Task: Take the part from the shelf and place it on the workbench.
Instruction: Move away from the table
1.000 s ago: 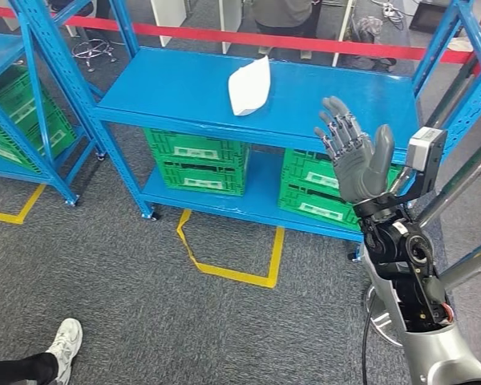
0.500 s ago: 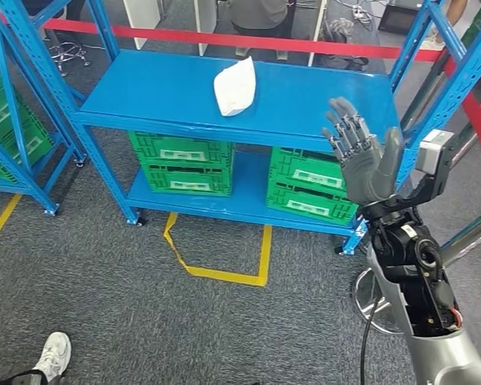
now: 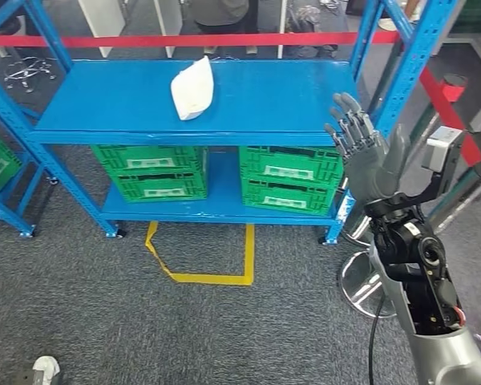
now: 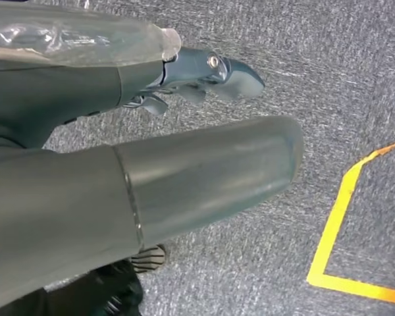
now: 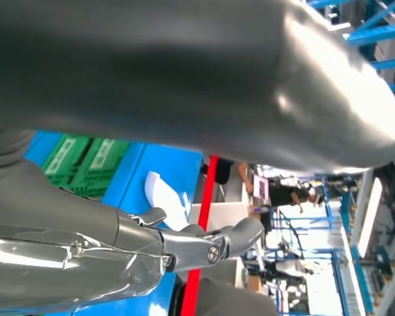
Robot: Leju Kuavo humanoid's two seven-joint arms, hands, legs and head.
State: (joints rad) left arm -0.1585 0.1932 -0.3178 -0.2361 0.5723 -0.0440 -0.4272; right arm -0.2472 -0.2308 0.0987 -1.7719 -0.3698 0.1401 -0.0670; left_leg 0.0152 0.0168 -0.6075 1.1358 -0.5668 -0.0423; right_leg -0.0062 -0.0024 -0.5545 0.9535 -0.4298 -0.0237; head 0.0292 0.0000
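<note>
The part, a white curved piece (image 3: pixel 192 88), lies on the top board of the blue shelf (image 3: pixel 105 104), left of its middle. In the right wrist view the white part (image 5: pixel 166 199) shows beyond the fingers (image 5: pixel 205 243). My right hand (image 3: pixel 363 150) is raised in front of the shelf's right end, fingers spread, palm empty, well to the right of the part. My left hand (image 4: pixel 135 131) hangs low over grey carpet with its fingers stretched out and nothing in it.
Green crates (image 3: pixel 150 170) (image 3: pixel 289 176) sit on the shelf's lower board. A red barrier tape (image 3: pixel 165 39) runs behind the shelf. Yellow floor tape (image 3: pixel 202 265) marks a square on the carpet. A person's shoe (image 3: pixel 44 369) is at lower left; a chair base (image 3: pixel 359 281) stands by my right arm.
The whole scene has shifted left and the shelf has turned square to me: the camera moved. My right hand stays raised and spread, nearer the shelf's right post.
</note>
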